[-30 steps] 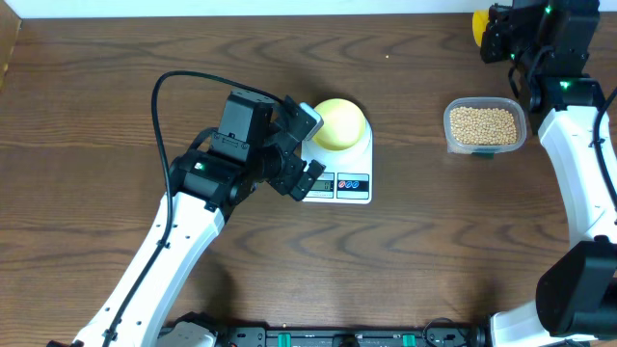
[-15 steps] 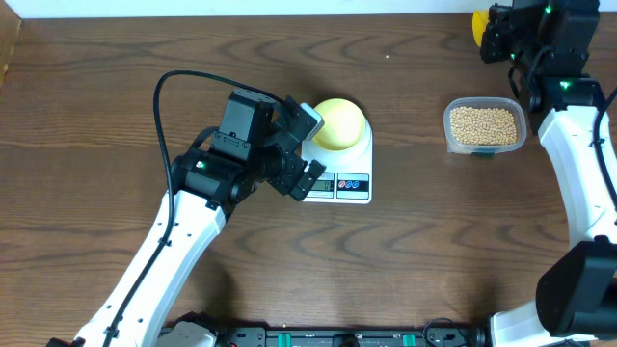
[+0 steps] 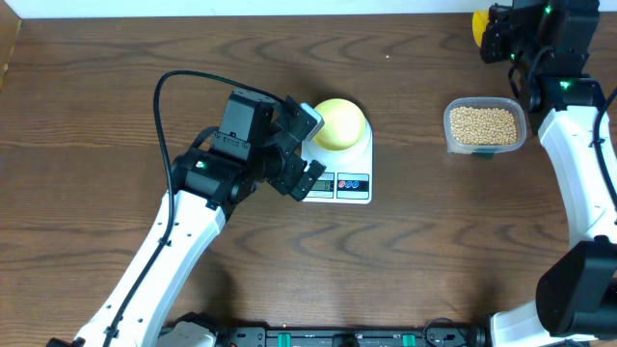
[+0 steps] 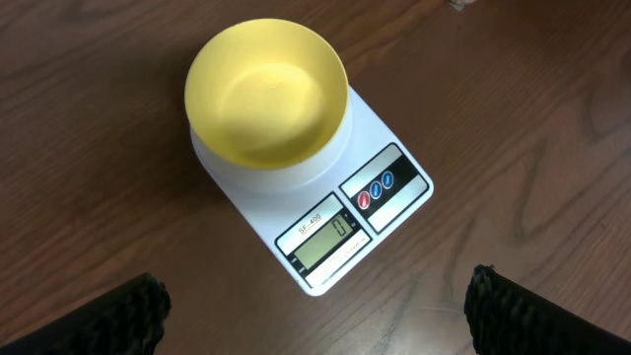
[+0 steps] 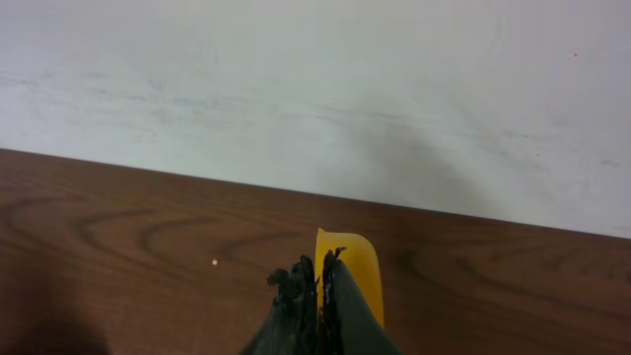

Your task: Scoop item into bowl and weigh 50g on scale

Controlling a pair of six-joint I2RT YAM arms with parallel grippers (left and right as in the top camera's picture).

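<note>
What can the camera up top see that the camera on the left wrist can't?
Only the overhead view shows the clear plastic tub of small beige beans and a bit of the bright yellow plastic scoop. Both views show that the small pale yellow bowl is empty inside. Both show that bowl sitting on the white rectangular digital scale, on the brown wooden table.

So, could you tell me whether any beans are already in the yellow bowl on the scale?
No, the left wrist view shows the bowl on the scale with a bare, empty inside.
</note>
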